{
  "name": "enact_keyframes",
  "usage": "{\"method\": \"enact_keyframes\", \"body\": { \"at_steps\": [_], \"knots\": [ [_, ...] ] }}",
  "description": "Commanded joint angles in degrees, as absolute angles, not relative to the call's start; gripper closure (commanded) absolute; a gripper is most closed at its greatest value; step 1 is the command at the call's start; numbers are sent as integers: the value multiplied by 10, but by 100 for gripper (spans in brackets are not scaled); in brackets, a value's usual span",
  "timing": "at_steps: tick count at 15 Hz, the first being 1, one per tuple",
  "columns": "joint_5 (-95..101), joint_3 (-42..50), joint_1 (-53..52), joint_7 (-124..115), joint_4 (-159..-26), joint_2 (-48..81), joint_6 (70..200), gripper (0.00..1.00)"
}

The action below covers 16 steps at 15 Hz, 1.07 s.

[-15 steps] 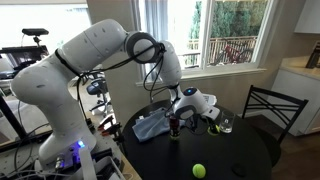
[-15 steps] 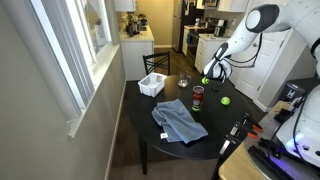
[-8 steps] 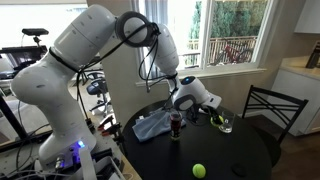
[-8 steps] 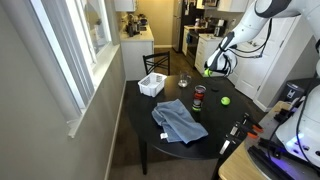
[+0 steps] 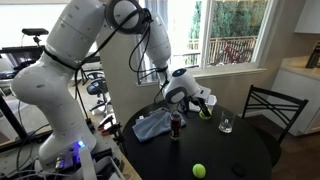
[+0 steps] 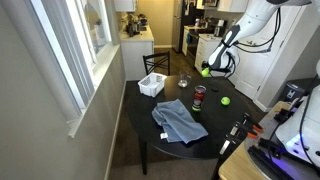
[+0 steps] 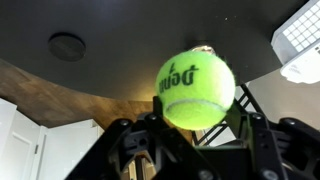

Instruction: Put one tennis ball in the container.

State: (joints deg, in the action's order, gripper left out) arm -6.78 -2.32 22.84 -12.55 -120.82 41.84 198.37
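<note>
The tennis ball [image 7: 195, 88] is clamped tight in the pincer [image 5: 205, 108], lifted clear of the round dark worktop [image 5: 240, 145], where the white container [image 6: 152, 85], a crumpled blue cloth [image 6: 178, 120] and a second ball [image 5: 198, 171] lie near the bright window [image 6: 80, 50].

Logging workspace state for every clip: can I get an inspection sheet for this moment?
Surface: dark round table.
Job's things: tennis ball held in the air above the table; white container on the table, apart from it.
Clutter: second ball, blue cloth, clear glass, red can.
End effector: shut on the tennis ball.
Cables: black, along the robot arm.
Surroundings: window, chair.
</note>
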Motion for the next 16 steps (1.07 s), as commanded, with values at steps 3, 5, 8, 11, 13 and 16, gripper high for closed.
{"method": "enact_keyframes", "body": {
  "at_steps": [3,5,8,11,13,16],
  "knots": [
    [-54,-30,197,-113,-1272,394,1983,63],
    [-56,-26,178,-111,-1282,391,1983,63],
    [-54,-26,157,-108,-1300,374,1983,63],
    [-51,-28,142,-102,-1323,358,1983,63],
    [-44,-35,141,-97,-1360,332,1983,63],
    [-43,-31,128,-90,-1399,307,1983,63]
  ]
}}
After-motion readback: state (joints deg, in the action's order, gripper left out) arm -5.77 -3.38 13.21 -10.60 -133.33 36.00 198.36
